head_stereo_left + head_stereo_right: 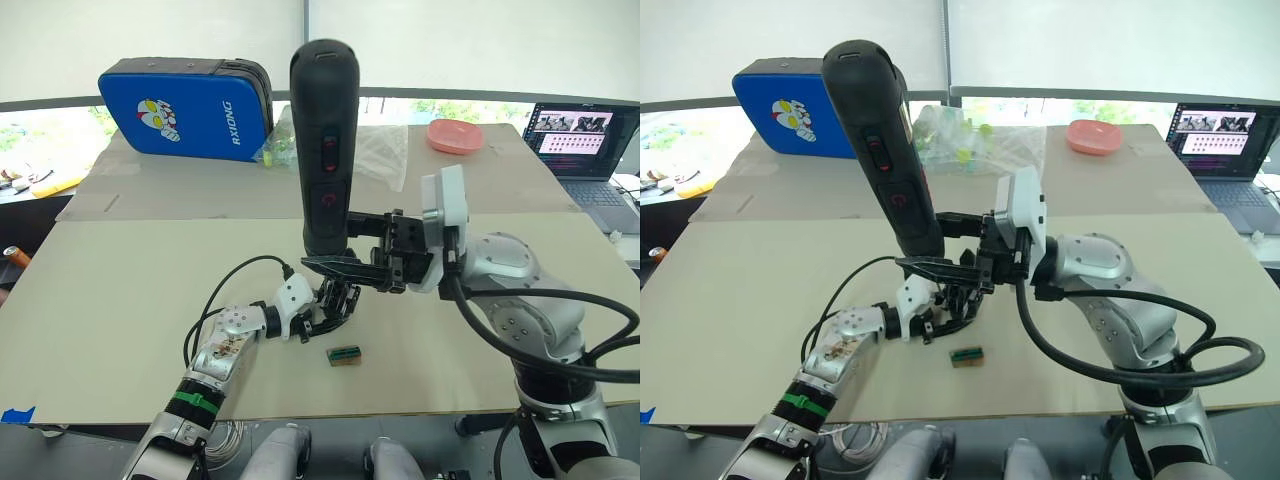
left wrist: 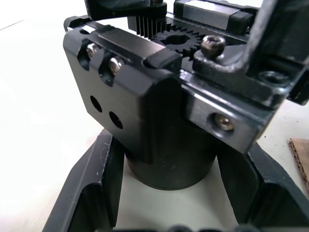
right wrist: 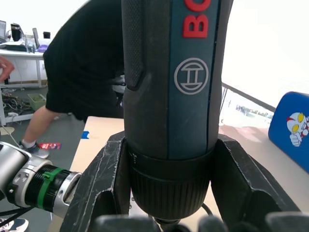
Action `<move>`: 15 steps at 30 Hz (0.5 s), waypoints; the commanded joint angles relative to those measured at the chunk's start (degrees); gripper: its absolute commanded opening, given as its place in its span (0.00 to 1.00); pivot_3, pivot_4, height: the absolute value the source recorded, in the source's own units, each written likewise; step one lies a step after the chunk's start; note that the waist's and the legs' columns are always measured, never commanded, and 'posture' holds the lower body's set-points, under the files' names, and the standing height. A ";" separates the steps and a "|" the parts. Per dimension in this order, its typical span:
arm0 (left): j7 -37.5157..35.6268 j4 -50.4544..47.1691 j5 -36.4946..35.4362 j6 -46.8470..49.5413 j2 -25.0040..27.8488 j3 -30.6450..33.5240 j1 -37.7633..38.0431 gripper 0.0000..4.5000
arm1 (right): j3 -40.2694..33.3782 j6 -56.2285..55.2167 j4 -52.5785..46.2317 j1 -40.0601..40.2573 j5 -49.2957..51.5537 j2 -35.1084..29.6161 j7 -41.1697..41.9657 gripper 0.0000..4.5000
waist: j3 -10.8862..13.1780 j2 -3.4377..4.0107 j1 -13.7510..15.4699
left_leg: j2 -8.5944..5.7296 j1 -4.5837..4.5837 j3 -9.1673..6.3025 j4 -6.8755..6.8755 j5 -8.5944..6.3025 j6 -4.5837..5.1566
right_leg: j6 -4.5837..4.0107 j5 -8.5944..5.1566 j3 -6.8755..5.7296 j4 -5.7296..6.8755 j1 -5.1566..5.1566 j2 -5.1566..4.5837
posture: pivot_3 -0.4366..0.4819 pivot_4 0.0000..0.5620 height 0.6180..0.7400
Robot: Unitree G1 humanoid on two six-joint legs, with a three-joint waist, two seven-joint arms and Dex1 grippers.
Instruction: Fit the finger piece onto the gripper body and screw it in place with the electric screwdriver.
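Electric screwdriver held upright over gripper body on the surface

The electric screwdriver (image 1: pixel 323 145), a thick matte-black cylinder with red-marked side buttons and a rounded top end, is held nearly vertical, its collar clamped between the fingers of the right tool (image 1: pixel 352 250), nose pointed down at the gripper body (image 1: pixel 335 301). The gripper body, a black plastic assembly with round base, screwed block and exposed gear teeth, is gripped at its base by the left tool (image 2: pixel 169 193). The finger piece cannot be made out.

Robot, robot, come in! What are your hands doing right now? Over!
Right gripper shut on screwdriver, upright. Left gripper shut on gripper body. Small green block lies nearby.
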 commanded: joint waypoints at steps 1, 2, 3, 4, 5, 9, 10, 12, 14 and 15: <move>-0.23 0.53 0.52 1.09 0.50 -0.82 1.16 0.51 | -0.58 -0.95 -0.76 -1.74 -0.56 0.99 -0.73 0.42 | 0.00 0.00 -0.03 | 0.00 0.00 0.00 0.00 0.00 0.00 | 0.00 0.00 0.00 0.00 0.00 0.00 | 0.48 0.27 1.00; -0.23 0.51 0.49 1.12 0.53 -0.85 1.16 0.51 | -0.42 -0.70 -0.57 -1.85 -0.85 1.17 -0.78 0.42 | 0.00 0.00 -0.03 | 0.00 0.00 0.00 -0.01 0.00 0.00 | 0.00 0.00 0.01 0.00 -0.01 0.02 | 0.48 0.27 1.00; -0.23 0.49 0.46 1.14 0.56 -0.87 1.17 0.51 | -0.36 -0.56 -0.47 -1.88 -1.06 1.31 -0.75 0.42 | 0.00 0.00 -0.04 | 0.00 0.00 0.00 -0.01 0.00 0.00 | 0.00 0.00 0.00 0.00 -0.01 0.01 | 0.48 0.27 1.00; -0.25 0.45 0.45 1.18 0.60 -0.90 1.20 0.51 | -0.07 -0.63 -0.51 -1.62 -1.53 1.46 -0.83 0.42 | 0.00 0.00 -0.04 | 0.00 0.00 0.00 -0.01 0.00 0.00 | 0.00 0.00 0.00 0.00 -0.01 0.02 | 0.48 0.27 1.00; -0.25 0.43 0.44 1.20 0.63 -0.92 1.22 0.51 | 0.13 -0.71 -0.55 -1.42 -1.89 1.56 -0.87 0.42 | 0.00 0.00 -0.06 | 0.00 0.00 0.00 -0.02 0.00 0.00 | 0.00 0.00 0.00 0.00 -0.02 0.02 | 0.48 0.27 1.00; -0.27 0.43 0.46 1.42 0.65 -1.02 1.18 0.51 | 0.82 -0.64 -0.27 -0.85 -2.75 1.77 -0.75 0.42 | 0.00 0.00 -0.06 | 0.00 0.00 0.00 -0.03 0.00 0.00 | 0.00 0.00 0.01 0.00 -0.03 0.02 | 0.48 0.27 1.00; -0.29 0.46 0.47 1.45 0.66 -1.05 1.16 0.51 | 0.94 -0.71 -0.10 -0.84 -2.95 1.85 -0.68 0.42 | 0.00 0.00 -0.06 | 0.00 0.00 0.00 -0.03 0.00 0.00 | 0.00 0.00 0.01 0.00 -0.03 0.02 | 0.48 0.27 1.00; -0.33 0.37 0.47 1.54 0.72 -1.07 1.20 0.51 | 1.17 -0.72 0.12 -0.84 -3.17 2.01 -0.55 0.42 | 0.00 0.00 -0.07 | 0.00 0.00 0.00 -0.03 0.00 0.00 | 0.00 0.00 0.01 0.00 -0.03 0.02 | 0.48 0.27 1.00; -0.33 0.36 0.47 1.59 0.72 -1.08 1.19 0.51 | 1.37 -0.84 0.45 -0.72 -3.54 2.17 -0.41 0.42 | 0.00 0.00 -0.07 | 0.00 0.00 0.00 -0.03 0.00 0.00 | 0.00 0.00 0.01 0.00 -0.03 0.03 | 0.48 0.27 1.00; -0.31 0.40 0.48 1.59 0.71 -1.08 1.17 0.51 | 1.45 -0.85 0.62 -0.64 -3.74 2.21 -0.32 0.42 | 0.00 0.00 -0.07 | 0.00 0.00 0.00 -0.03 0.00 0.00 | 0.00 0.00 0.00 0.00 -0.03 0.04 | 0.48 0.27 1.00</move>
